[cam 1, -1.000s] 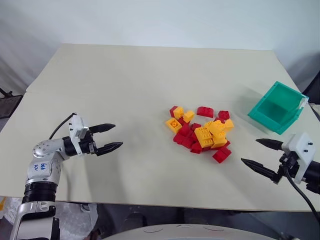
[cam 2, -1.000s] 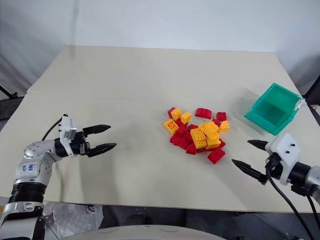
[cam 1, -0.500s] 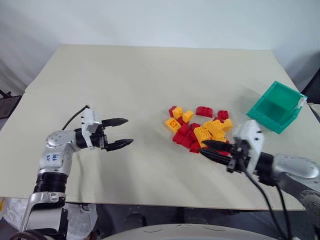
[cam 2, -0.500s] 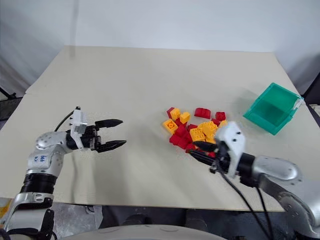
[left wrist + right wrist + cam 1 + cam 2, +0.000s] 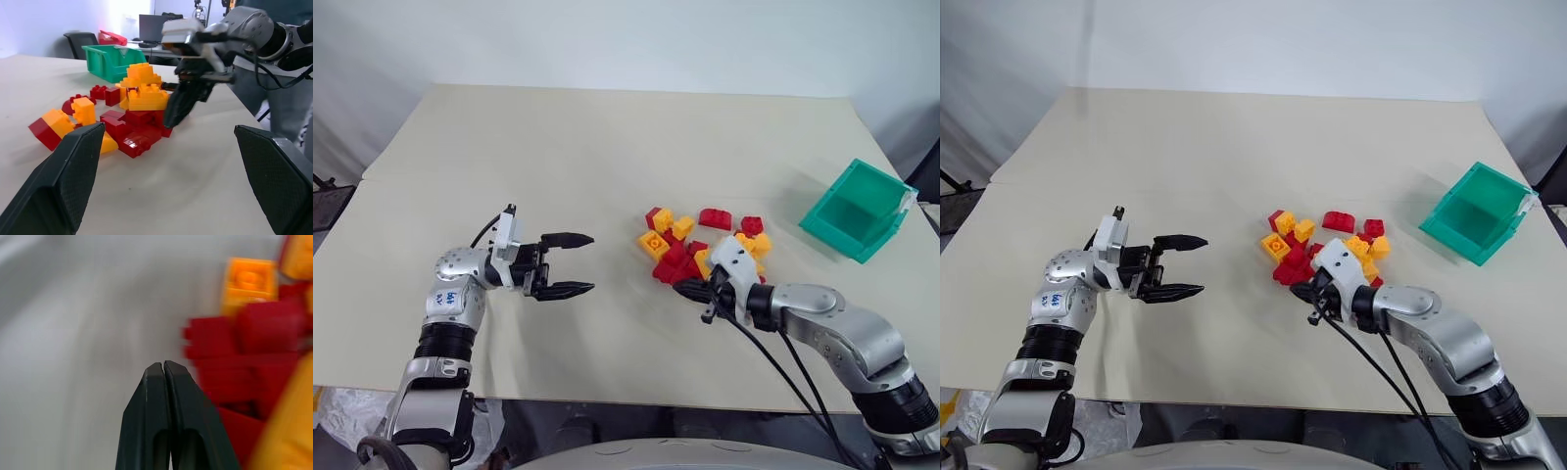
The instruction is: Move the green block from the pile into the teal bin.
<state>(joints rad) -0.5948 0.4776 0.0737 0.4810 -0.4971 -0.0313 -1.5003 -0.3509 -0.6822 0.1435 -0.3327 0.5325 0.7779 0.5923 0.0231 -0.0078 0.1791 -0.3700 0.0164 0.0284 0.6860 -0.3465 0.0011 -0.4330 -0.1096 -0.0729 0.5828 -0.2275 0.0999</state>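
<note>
1. The green block is hidden; none of the bricks on top is green, so I judge that it lies buried inside the pile [image 5: 707, 250] of red and yellow-orange bricks.
2. As a small studded plastic brick it should be light, stiff and not fragile. Its smooth walls may slip, so the best hold is square across two opposite flat sides, not on the studs or a corner.
3. The loose bricks around it will slide and tumble at a touch, so neighbours must be cleared away before it can be pinched.
4. The right pincer [image 5: 681, 287] has its two black fingers pressed together on nothing, with its tips at the pile's near edge on the side away from the bin. In that state it suits nudging bricks aside, not grasping.
5. The left pincer [image 5: 591, 262] is spread and empty, well apart from the pile on that same side and pointing towards it.
6. The teal bin [image 5: 842, 238] stands open-topped on the bench [image 5: 558, 147], beyond the pile's far-right side and apart from it.
</note>
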